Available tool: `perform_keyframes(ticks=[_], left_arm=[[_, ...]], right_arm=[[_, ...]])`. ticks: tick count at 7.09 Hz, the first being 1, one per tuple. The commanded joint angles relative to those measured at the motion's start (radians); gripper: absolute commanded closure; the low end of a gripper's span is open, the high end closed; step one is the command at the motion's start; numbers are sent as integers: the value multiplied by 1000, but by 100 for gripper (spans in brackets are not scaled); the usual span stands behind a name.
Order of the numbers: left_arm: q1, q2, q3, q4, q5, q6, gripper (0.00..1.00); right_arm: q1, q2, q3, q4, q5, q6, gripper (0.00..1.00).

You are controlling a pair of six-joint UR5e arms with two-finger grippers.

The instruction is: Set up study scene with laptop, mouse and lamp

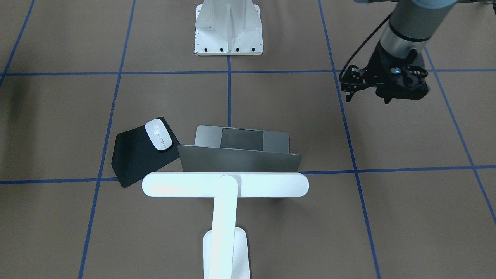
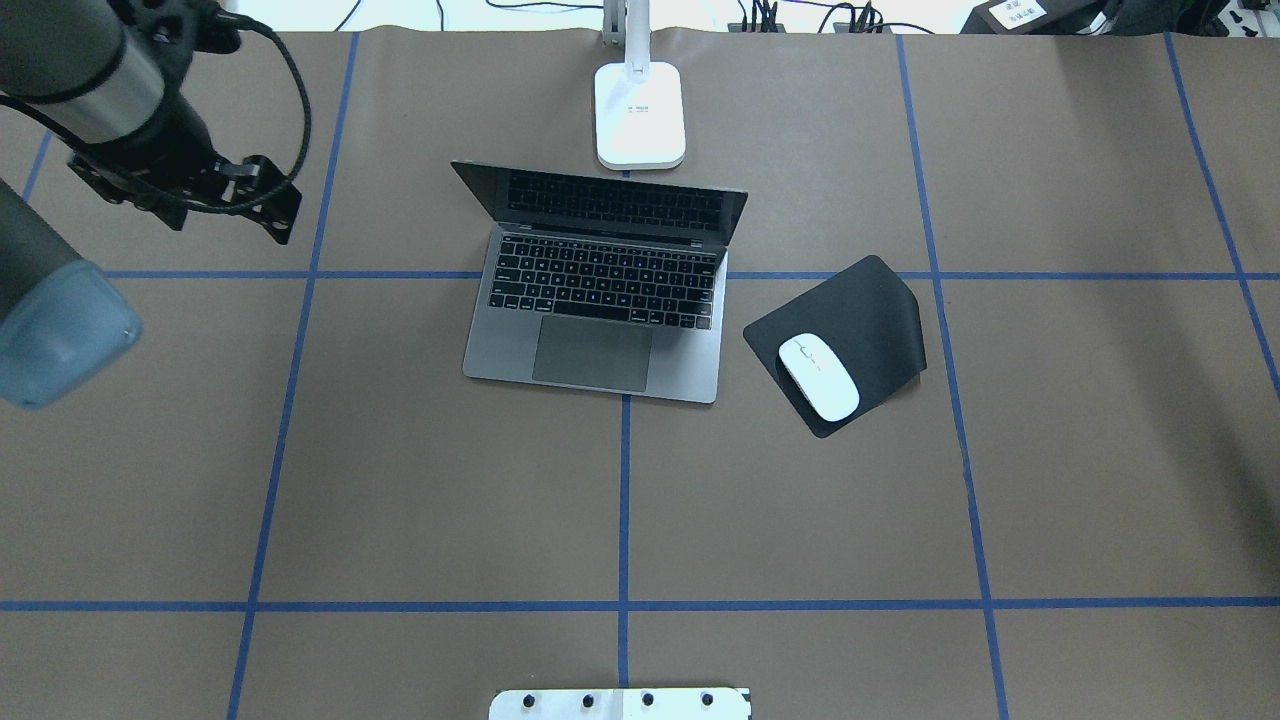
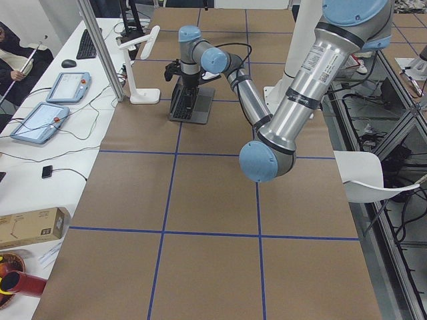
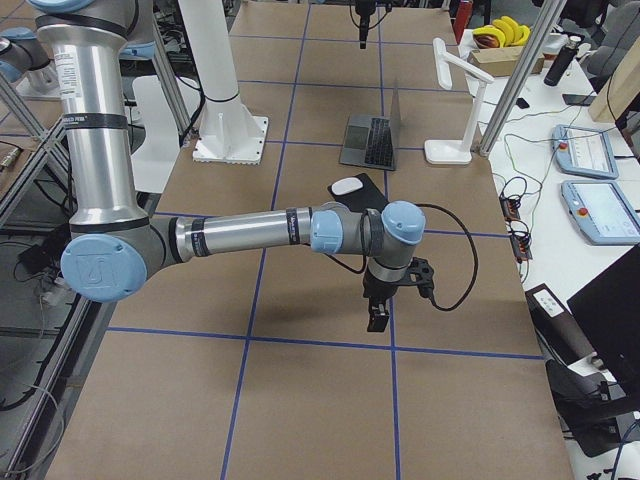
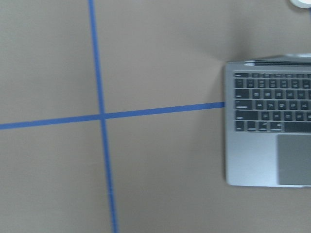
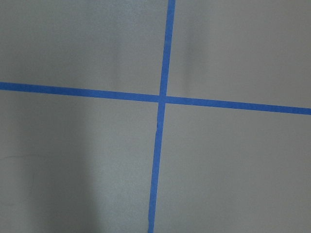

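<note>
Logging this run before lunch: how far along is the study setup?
Done, it seems: the laptop sits open, the mouse lies on the black mat beside it, the lamp stands behind the screen. In hand: nothing visible; the left gripper and right gripper hang away from all three. Left: apparently nothing.

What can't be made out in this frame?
The right tool: out of frame, front-facing and overhead.
The left tool: jaws hard to tell from the dark laptop behind, exterior left.
The lamp: head cut off by overhead's top edge.
The laptop: keyboard hidden behind lid, front-facing.
</note>
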Motion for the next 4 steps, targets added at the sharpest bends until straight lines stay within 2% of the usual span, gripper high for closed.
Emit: perform_keyframes(ticks=[1,2,4], left_arm=[[-142,103,24,0,-29,228,1],[-204,137,71,-9,-62,351,1],[-327,157,199,-20,-70,542,1]], right_arm=[[-1,12,-7,0,1,-3,0],[-1,12,-4,0,4,-2,0],[-1,19,-5,0,3,3,0]])
